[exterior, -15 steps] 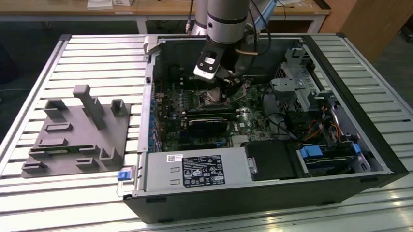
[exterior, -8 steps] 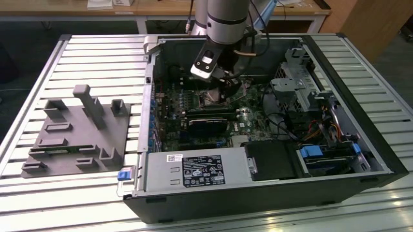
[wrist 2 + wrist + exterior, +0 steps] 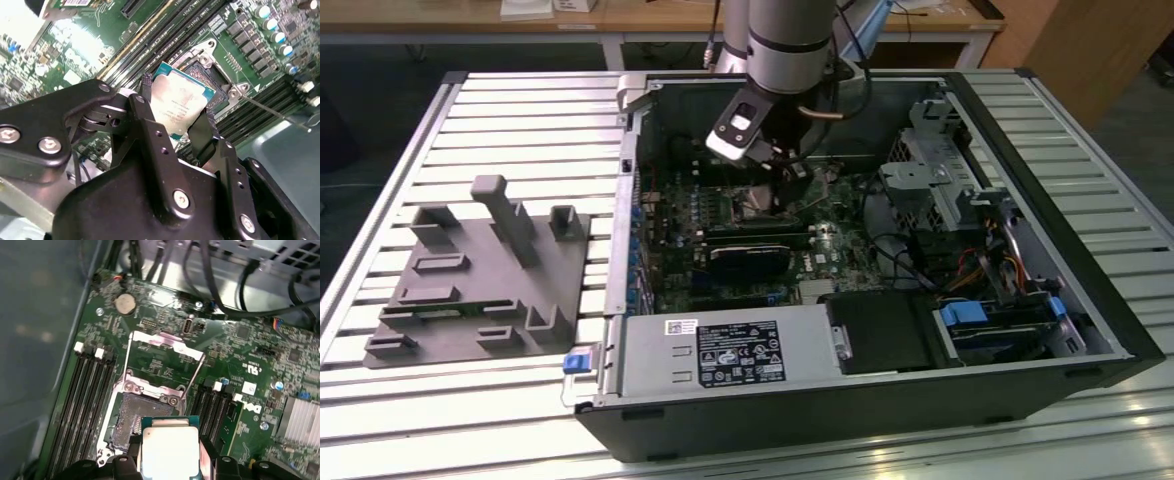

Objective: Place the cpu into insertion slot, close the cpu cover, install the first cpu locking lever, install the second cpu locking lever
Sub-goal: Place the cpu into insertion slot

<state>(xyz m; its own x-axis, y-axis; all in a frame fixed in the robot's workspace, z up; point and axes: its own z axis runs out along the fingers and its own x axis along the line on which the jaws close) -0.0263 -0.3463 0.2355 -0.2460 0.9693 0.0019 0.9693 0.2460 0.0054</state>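
Note:
My gripper is shut on the cpu, a pale silver square chip on a green carrier edge, held by two opposite edges between black fingers. In the first wrist view the cpu hangs over the near edge of the insertion slot, whose dark centre lies open. The cpu cover stands swung up beyond the slot, a thin silver frame. A thin metal locking lever sticks out beside the slot. In the exterior view the gripper is down inside the computer case, above the slot.
Long black memory slots run along both sides of the socket. A black card and power supply sit inside the case. Cables hang at the board's far edge. A grey fixture lies on the slatted table.

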